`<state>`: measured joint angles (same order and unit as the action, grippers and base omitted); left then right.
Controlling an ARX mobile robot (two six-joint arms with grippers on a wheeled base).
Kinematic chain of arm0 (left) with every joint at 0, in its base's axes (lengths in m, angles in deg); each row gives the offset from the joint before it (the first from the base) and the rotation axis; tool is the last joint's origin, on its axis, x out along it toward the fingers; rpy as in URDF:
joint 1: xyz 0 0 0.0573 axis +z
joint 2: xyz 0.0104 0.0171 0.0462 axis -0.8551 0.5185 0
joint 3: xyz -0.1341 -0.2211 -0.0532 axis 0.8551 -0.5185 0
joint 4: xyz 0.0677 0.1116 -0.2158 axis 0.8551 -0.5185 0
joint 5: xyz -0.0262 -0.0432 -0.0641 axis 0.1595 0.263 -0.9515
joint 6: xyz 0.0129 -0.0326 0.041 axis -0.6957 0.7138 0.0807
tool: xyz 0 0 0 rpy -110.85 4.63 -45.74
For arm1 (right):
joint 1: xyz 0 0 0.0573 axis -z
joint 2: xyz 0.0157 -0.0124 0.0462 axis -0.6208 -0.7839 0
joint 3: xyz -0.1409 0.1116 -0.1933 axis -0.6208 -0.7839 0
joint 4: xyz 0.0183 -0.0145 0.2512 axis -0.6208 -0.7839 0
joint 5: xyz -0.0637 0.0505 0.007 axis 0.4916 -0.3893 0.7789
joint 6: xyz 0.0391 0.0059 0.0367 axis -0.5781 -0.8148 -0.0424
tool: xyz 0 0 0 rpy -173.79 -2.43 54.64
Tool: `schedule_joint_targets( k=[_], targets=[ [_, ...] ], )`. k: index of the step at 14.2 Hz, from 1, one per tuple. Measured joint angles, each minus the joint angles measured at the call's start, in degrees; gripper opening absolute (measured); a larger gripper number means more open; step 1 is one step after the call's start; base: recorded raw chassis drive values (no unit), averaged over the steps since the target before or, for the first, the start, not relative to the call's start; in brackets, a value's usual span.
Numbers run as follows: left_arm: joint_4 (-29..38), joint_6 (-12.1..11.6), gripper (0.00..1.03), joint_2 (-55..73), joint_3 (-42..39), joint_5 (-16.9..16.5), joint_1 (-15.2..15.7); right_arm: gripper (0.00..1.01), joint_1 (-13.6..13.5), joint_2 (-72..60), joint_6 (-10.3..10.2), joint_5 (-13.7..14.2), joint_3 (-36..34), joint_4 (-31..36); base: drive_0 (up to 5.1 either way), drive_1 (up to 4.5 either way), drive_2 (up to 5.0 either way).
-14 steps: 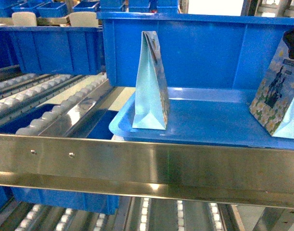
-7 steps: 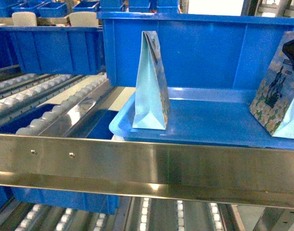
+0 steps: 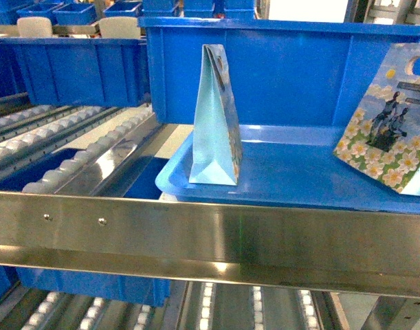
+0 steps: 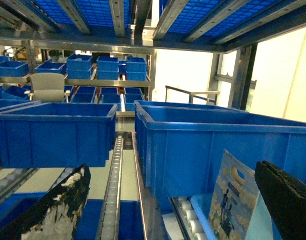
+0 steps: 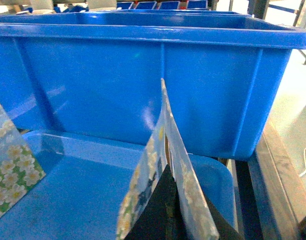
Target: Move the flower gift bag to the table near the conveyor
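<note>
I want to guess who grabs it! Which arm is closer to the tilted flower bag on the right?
Right. The right fingers sit against the flower gift bag; the left fingers hang open, touching no bag.

Blue bins [image 4: 55, 132] (stacked), bright windows [image 4: 185, 82]

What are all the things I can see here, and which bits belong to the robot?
flower gift bag: one, pale blue with white-yellow flowers, tilted at the tray's right end
second paper bag: one, pale blue, upright at the tray's left end
tray: one, blue, behind the steel rail
large bins: two, blue, behind tray and rollers
small bins: several, blue, far shelves
conveyor: one, steel with white rollers, left
left gripper: one, dark, open, empty
right gripper: one, dark, closed on the flower gift bag
</note>
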<state>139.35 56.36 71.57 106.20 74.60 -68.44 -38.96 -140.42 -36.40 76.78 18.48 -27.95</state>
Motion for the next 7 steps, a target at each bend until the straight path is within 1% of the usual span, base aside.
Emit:
schedule_joint_targets(
  k=[1,3,5,6,7],
  targets=[
    [0.00,0.00,0.98,0.00,0.02,0.00,0.00,0.02,-0.31,0.33,0.13,-0.48,-0.52,0.92,0.0,0.00,0.0],
    [0.00,0.00,0.98,0.00,0.02,0.00,0.00,0.02,-0.50,2.10,0.20,-0.76,-1.57,1.40,0.0,0.00,0.0],
    [0.00,0.00,0.98,0.00,0.02,-0.02,0.00,0.02,-0.13,4.46,0.04,-1.05,-2.89,1.90,0.0,0.00,0.0],
    [0.00,0.00,0.98,0.00,0.02,0.00,0.00,0.02,-0.02,5.95,-0.46,-0.13,-3.56,1.92,0.0,0.00,0.0],
    [0.00,0.00,0.98,0.00,0.02,0.00,0.00,0.02,0.39,8.46,-0.96,0.15,-4.46,1.88,0.0,0.00,0.0]
  ],
)
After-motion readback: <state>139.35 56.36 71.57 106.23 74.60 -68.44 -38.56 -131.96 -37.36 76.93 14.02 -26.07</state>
